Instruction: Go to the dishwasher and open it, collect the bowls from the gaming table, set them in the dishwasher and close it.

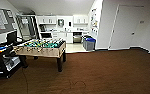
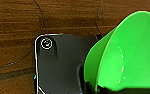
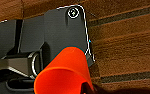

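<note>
A translucent bright green bowl (image 2: 131, 52) hangs over the brown floor in the left wrist view, with my left gripper (image 2: 101, 89) shut on its rim. An orange bowl (image 3: 66, 72) shows in the right wrist view, held at its edge by my right gripper (image 3: 87, 87). The gaming table (image 1: 41, 48), a table-football table with a green field and pale sides, stands at the left of the head view. The dishwasher (image 1: 77, 38), with a steel front, sits under the counter in the kitchen at the far end of the room.
Blue-lidded grey bins (image 1: 89, 43) stand by the kitchen entrance. A black desk with a monitor and shelves (image 1: 2, 58) is at the far left, with a cable (image 1: 24, 77) on the floor. A white door (image 1: 126, 27) is at the right. Open brown floor (image 1: 103, 72) lies ahead.
</note>
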Controlling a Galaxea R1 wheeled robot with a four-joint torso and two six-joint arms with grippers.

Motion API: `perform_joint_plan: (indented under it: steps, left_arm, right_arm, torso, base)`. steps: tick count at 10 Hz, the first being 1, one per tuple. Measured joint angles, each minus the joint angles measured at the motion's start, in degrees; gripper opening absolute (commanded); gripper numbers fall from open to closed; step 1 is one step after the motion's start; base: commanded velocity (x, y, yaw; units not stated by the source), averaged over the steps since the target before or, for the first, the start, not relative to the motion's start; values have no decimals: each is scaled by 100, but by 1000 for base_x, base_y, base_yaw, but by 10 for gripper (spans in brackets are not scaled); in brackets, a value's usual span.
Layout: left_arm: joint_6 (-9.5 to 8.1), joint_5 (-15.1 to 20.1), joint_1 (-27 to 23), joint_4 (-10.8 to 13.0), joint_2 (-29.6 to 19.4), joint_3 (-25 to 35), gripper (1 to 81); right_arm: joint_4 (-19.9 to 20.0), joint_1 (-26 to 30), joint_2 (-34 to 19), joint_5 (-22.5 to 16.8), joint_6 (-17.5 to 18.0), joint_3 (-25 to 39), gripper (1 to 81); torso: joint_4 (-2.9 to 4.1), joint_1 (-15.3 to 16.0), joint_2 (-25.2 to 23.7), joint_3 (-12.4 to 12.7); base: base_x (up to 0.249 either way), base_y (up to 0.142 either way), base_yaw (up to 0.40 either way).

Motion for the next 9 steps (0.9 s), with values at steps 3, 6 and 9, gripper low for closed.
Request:
perform_joint_plan:
  steps: [3,6,9]
  left_arm:
    - [2,-5,-5,0,44,15,10]
    - [0,0,0,0,13,30,10]
    - [0,-18,-18,0,-38,91,10]
  right_arm:
    - [0,5,-69,5,0,-17,10]
    - [0,2,-33,-2,0,-17,10]
    - [0,0,-9,13,0,-15,10]
  torso:
    - [0,7,0,0]
    - [0,7,0,0]
    - [0,5,0,0]
  base:
    - [138,-82,0]
    - [138,-89,0]
    - [136,-52,0]
